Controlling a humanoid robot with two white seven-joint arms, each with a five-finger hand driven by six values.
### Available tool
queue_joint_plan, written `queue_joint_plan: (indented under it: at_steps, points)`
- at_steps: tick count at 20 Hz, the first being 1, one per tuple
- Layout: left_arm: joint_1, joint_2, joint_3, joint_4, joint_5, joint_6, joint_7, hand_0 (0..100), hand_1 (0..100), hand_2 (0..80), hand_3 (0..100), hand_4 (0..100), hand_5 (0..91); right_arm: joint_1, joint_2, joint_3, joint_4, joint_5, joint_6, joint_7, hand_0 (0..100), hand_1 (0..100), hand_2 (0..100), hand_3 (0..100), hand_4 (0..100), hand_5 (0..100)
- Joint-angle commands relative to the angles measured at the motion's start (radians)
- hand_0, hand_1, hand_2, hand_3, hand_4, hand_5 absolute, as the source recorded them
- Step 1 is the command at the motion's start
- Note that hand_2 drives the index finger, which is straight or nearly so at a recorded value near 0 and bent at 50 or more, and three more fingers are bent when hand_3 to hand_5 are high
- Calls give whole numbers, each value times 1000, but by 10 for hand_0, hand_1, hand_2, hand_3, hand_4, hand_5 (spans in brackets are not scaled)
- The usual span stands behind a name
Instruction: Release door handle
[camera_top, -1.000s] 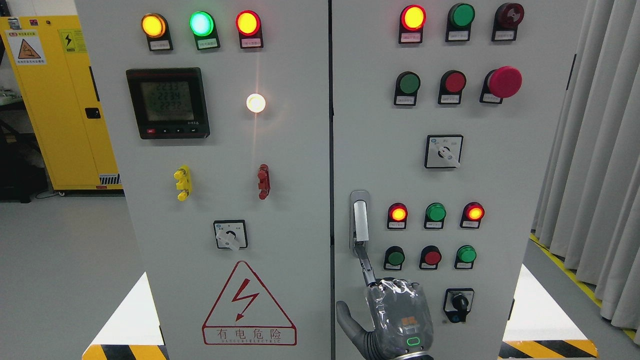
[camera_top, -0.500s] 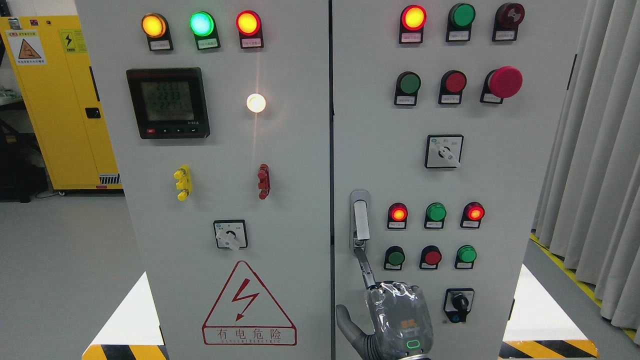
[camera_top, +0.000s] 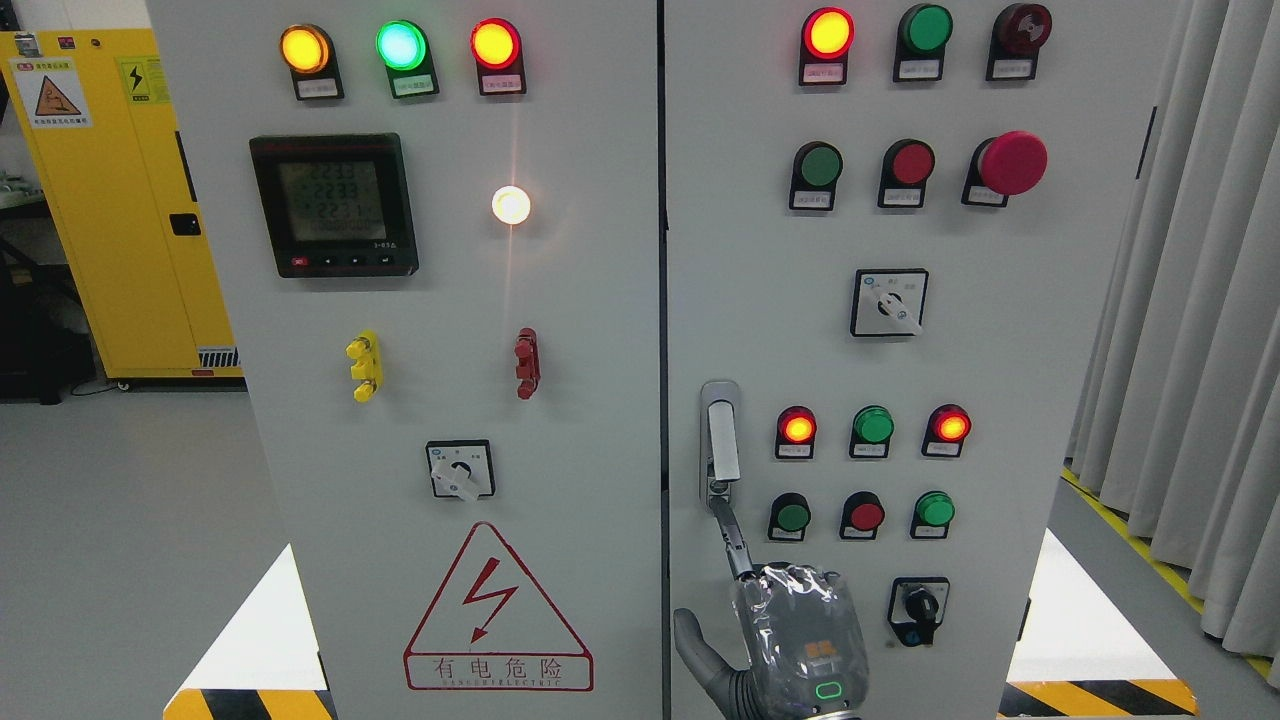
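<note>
Slightly lower than a second ago, right hand (camera_top: 798, 640) below door handle (camera_top: 722, 440), index fingertip (camera_top: 718, 503) touching, fingers loose, gripping nothing

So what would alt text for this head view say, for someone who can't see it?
A robot hand at the bottom edge reaches one finger up to the foot of a silver door handle on a grey electrical cabinet covered in lit indicator lamps, buttons and a danger sign.

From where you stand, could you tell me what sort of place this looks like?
Probably an industrial electrical room or training lab. A tall grey control cabinet covered in lamps and switches carries a red high-voltage warning sign, and a yellow safety cabinet stands behind it at the left.
</note>
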Motion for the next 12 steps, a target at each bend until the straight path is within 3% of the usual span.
queue_joint_plan:
  at_steps: [1,7,9,10,12]
  points:
    - [-28,0,0,-14,0,1,0,120,556,0,0,0,0,-1,0,4,-33,1,-5,-13,422,311,0,977,972,1000]
    - [-28,0,0,-14,0,1,0,120,556,0,0,0,0,1,0,-3,-44,-2,-3,-16,426,316,42,961,963,1000]
    - [-28,0,0,-14,0,1,0,120,556,0,0,0,0,2,1,-5,-62,-5,-5,-16,436,323,219,933,952,1000]
    - [-28,0,0,-14,0,1,0,120,556,0,0,0,0,2,1,-7,-70,-5,-5,-16,437,324,247,931,949,1000]
    - [-28,0,0,-14,0,1,0,120,556,0,0,0,0,2,1,-13,-85,-7,-5,-16,474,350,457,922,928,996]
